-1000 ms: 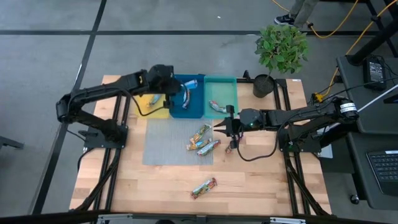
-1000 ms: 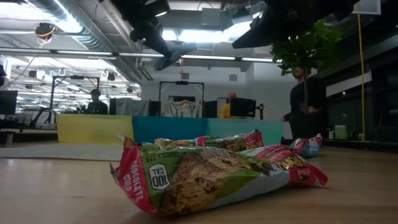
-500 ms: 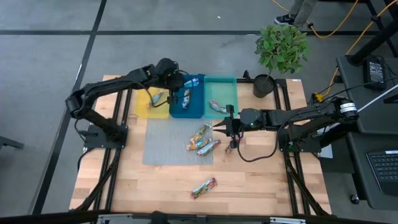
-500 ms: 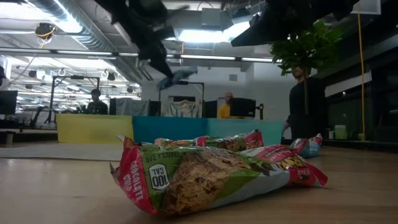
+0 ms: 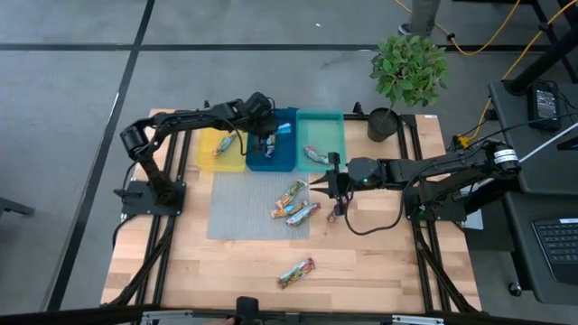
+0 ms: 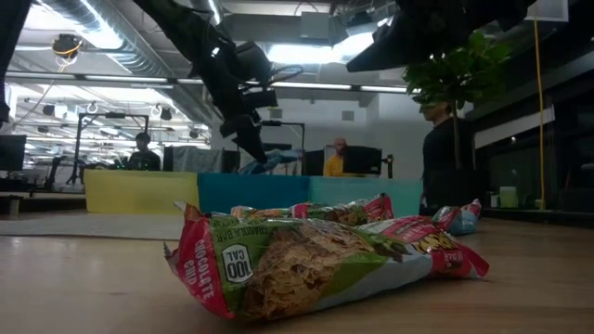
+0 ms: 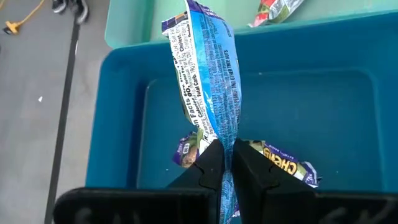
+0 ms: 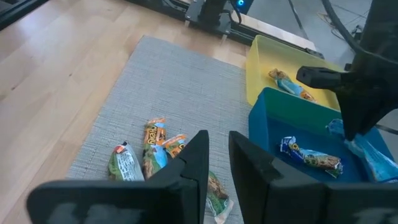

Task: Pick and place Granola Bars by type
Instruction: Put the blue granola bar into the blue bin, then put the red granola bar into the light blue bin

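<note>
Left gripper (image 7: pixel 225 163) clamped on a blue bar (image 7: pixel 208 74), hanging over the blue tray (image 5: pixel 271 161) at the far side of the table (image 5: pixel 379 271), bar dangling from the fingertips above a second blue bar (image 7: pixel 283 167) already lying inside. Right gripper (image 5: pixel 323 187) hovering high, just right of the grey mat (image 5: pixel 237 212), fingers (image 8: pixel 196 162) narrowly apart with nothing between them, pointed at the loose bars. Sorting judged roughly halfway: one bar (image 5: pixel 228 143) in the yellow tray (image 5: pixel 213 159) to the left, a green-and-red one (image 5: pixel 312 154) in the teal tray (image 5: pixel 327 126) to the right, two blue ones at the blue tray counting the held one. Left to do: releasing the held bar, then clearing the cluster of bars (image 5: pixel 295 202) on the mat, three as far as can be told, and a lone bar (image 5: pixel 295 272) lying near, well apart from the rest. Potted plant (image 5: pixel 408 70) standing at the far right corner, clear of the trays. Nothing blocking the drop; only the left arm working at the trays, the right holding still beside the mat.
</note>
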